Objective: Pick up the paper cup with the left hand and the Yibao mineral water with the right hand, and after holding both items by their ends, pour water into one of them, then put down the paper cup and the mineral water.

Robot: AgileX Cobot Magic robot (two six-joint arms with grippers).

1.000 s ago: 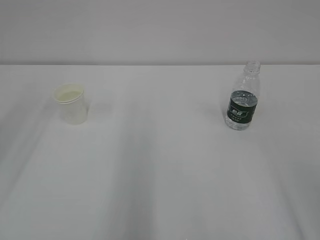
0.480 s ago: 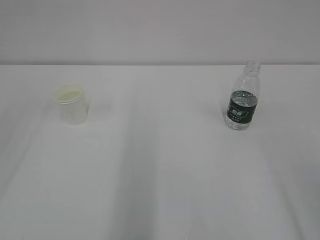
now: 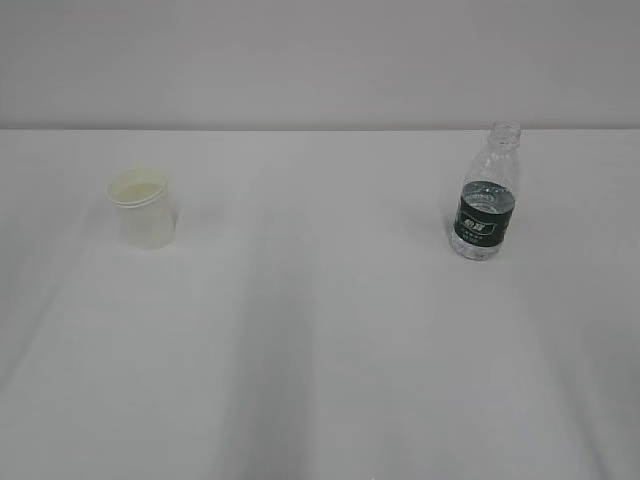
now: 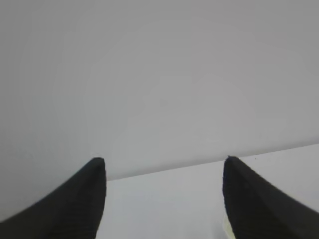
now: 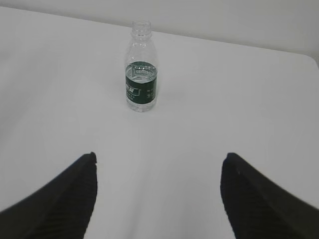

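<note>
The cream paper cup stands upright on the left of the white table. On the right stands the Yibao mineral water, a clear capless bottle with a dark green label, water up to about the label's top. Neither arm shows in the exterior view. In the left wrist view my left gripper is open and empty, facing the wall and the table's far edge; a cream sliver of the paper cup peeks beside its right finger. My right gripper is open and empty, well short of the Yibao mineral water ahead.
A plain grey wall rises behind the table's far edge. The table's right edge and far right corner show in the right wrist view.
</note>
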